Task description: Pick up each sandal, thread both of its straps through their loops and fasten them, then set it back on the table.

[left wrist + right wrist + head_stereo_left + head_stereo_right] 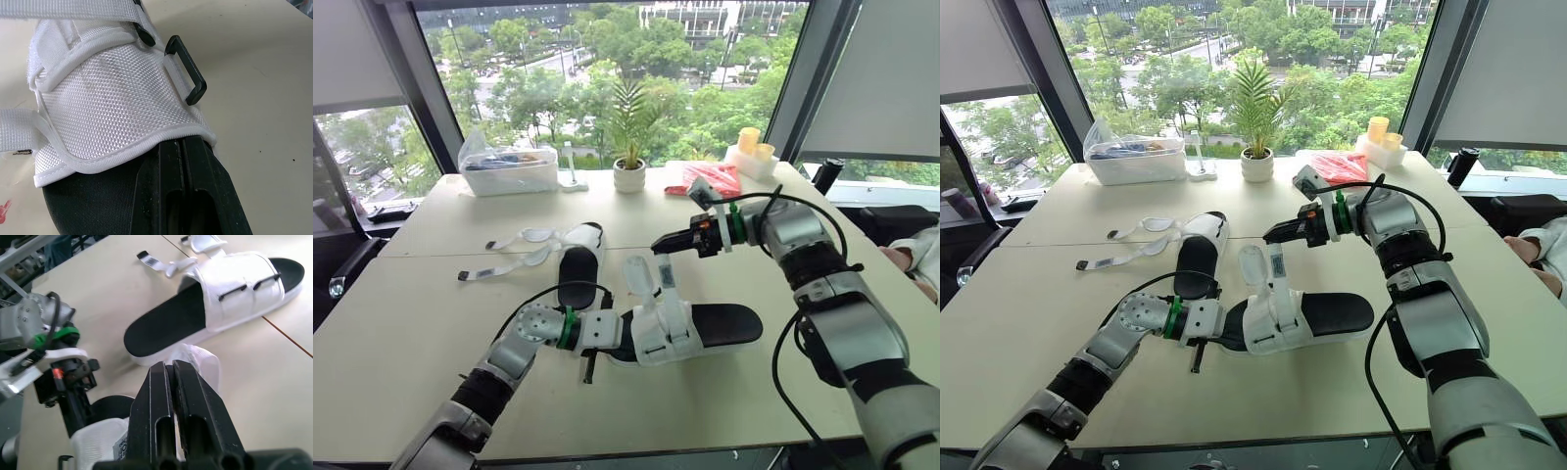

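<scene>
— Where is the sandal (pixel 724 323) found?
— It is laid mid-surface (pixel 401 333), and its toe end is clamped by the left gripper (pixel 615 341), whose fingers are closed on it.
— And its strap (pixel 666 279)?
— One is held upright above the sandal, its tip pinched in the closed right gripper (pixel 662 246).
— The other sandal (pixel 578 269)?
— It is seen just behind, ungripped, with its straps spread leftward.

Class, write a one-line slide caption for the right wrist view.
Right tool pinches the white strap of the near sandal, while the far sandal lies unfastened on the table.
</scene>
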You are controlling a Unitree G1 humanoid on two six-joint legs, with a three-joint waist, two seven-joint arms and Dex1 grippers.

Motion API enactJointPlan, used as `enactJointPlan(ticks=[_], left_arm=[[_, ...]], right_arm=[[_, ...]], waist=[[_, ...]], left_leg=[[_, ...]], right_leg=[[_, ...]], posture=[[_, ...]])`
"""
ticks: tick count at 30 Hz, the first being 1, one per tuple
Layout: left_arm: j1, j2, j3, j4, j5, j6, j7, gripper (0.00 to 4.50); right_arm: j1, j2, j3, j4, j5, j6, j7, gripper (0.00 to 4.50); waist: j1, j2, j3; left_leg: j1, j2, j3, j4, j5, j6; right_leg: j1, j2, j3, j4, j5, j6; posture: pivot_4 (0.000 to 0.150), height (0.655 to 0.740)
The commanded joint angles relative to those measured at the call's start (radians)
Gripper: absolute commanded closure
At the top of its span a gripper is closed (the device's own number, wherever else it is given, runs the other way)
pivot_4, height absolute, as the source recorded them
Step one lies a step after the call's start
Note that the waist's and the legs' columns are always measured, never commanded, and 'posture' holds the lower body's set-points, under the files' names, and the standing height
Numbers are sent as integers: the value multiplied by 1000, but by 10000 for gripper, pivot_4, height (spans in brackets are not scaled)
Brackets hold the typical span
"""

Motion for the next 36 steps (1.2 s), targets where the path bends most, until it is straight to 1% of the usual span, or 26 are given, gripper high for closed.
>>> enactJointPlan(ticks=[1,8,14,17,19,21,22,23,24,30,32,34,36], left_arm=[[71,9,-143,62,113,37,-61,45000],[74,12,-142,56,113,37,-61,45000],[76,12,-143,51,116,37,-57,45000],[75,8,-141,53,118,37,-54,45000],[74,6,-140,55,118,38,-52,45000],[75,5,-138,56,117,39,-51,45000],[74,4,-138,58,117,39,-51,45000],[75,3,-136,58,116,40,-51,45000],[74,2,-135,61,115,40,-51,45000],[67,-7,-134,75,116,38,-48,45000],[65,-11,-133,80,118,37,-47,45000],[66,-15,-132,82,120,35,-46,45000],[70,-16,-132,82,122,32,-45,45000]], right_arm=[[-55,23,-33,85,-35,-77,-27,44703],[-53,89,-50,248,-103,-168,-113,44703],[1,114,-14,307,-200,-254,-162,44703],[38,111,6,312,-252,-303,-168,35307],[59,103,15,306,-279,-330,-157,26052],[79,96,26,297,-303,-358,-147,14973],[89,92,33,291,-314,-374,-140,10890],[102,89,37,282,-322,-394,-135,5151],[112,88,37,274,-327,-413,-133,374],[156,74,42,233,-368,-532,-186,374],[147,64,18,228,-361,-548,-205,374],[101,47,-49,212,-303,-498,-196,374],[58,31,-113,173,-241,-420,-173,374]], waist=[[0,0,0],[-2,0,0],[-2,0,-1],[-2,0,-1],[-2,1,-2],[-2,2,-2],[-2,2,-3],[-2,2,-4],[-2,2,-5],[-4,4,-10],[-3,4,-10],[-2,4,-10],[-1,4,-10]], left_leg=[[0,0,0,0,0,0],[0,-1,0,0,0,0],[1,-1,0,0,0,0],[3,-2,0,0,0,0],[3,-3,0,0,0,0],[3,-4,0,0,0,0],[3,-4,0,0,0,0],[4,-4,0,0,0,0],[4,-4,0,-1,0,0],[5,-5,-1,-1,0,0],[10,-5,-1,-2,0,0],[14,-6,-1,-3,-1,1],[14,-7,-1,-3,-1,1]], right_leg=[[0,0,0,0,0,0],[0,0,0,2,0,0],[-1,-1,1,5,0,0],[-1,-1,1,7,0,0],[-1,-2,1,9,0,0],[0,-2,1,9,0,0],[0,-2,1,9,-1,0],[-1,-2,1,9,-1,1],[-1,-2,1,9,-1,1],[3,-3,1,9,-2,2],[5,-3,1,9,-3,3],[10,-4,1,8,-5,4],[10,-5,2,8,-5,4]], posture=[[1500,7400],[1500,7400],[1500,7400],[1500,7400],[1500,7400],[1500,7400],[1500,7400],[1500,7400],[1500,7400],[1500,7400],[1500,7400],[1500,7400],[1500,7400]])
